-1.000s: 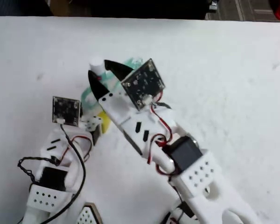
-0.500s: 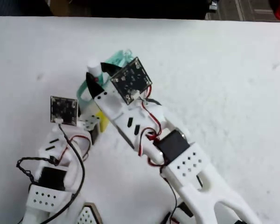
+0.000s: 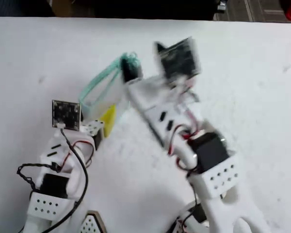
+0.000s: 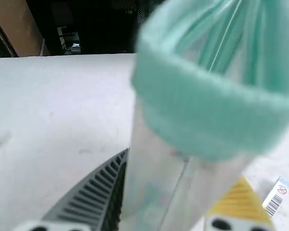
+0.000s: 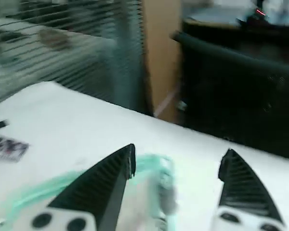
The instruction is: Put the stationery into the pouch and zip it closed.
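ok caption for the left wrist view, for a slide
Left gripper gripping the clear, mint-edged pouch, white table beyond.

The pouch (image 3: 101, 87) is clear plastic edged with a mint-green zip band. It is held at a slant in the left gripper.

Right gripper (image 5: 180, 150): I've swung it up and rightward, away from the pouch (image 3: 101, 90); its jaws are now spread and empty.
Pouch: its teal-rimmed mouth is now uncovered.
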{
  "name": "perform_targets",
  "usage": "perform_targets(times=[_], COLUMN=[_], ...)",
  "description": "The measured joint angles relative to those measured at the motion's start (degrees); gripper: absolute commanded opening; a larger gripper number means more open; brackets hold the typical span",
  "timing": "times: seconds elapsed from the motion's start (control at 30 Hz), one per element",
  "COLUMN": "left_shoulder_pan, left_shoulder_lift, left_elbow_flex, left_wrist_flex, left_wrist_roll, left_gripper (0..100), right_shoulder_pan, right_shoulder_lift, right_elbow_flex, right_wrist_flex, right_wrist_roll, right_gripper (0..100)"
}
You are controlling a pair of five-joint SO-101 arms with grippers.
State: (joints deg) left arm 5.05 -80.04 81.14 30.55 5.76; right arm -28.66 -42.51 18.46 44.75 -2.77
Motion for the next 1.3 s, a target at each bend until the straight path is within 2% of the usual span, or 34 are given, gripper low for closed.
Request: perform_targets(times=[0.13, 0.2, 0.47, 0.63, 0.83, 0.9, 1.07, 1.3], left_shoulder_pan=[-0.62, -1.58, -2.55, -2.55, -2.55, -2.55, -2.55, -2.55], left_shoulder_lift=[0.0, 0.0, 0.0, 0.0, 0.0, 0.0, 0.0, 0.0], left_elbow_flex=[0.0, 0.0, 0.0, 0.0, 0.0, 0.0, 0.0, 0.0], left_wrist_flex=[0.0, 0.0, 0.0, 0.0, 0.0, 0.0, 0.0, 0.0], left_wrist_roll=[0.35, 0.62, 2.02, 2.02, 2.02, 2.02, 2.02, 2.02], left_gripper=[25, 25, 25, 25, 25, 25, 25, 25], right_shoulder_pan=[9.32, 11.6, 12.57, 13.63, 13.27, 13.36, 13.27, 13.45], right_shoulder_lift=[3.25, 7.21, 31.21, 45.45, 54.15, 56.18, 61.27, 63.82], right_elbow_flex=[-0.26, -0.26, -0.26, -0.62, -5.27, -6.15, -8.79, -10.46], right_wrist_flex=[7.74, 11.52, 21.8, 20.4, 19.96, 19.69, 19.6, 19.69], right_wrist_roll=[-6.95, -8.7, -10.2, -17.14, -18.81, -18.81, -18.9, -18.9], right_gripper=[25.4, 25.4, 25.2, 25.2, 25.0, 22.0, 1.5, 1.7])
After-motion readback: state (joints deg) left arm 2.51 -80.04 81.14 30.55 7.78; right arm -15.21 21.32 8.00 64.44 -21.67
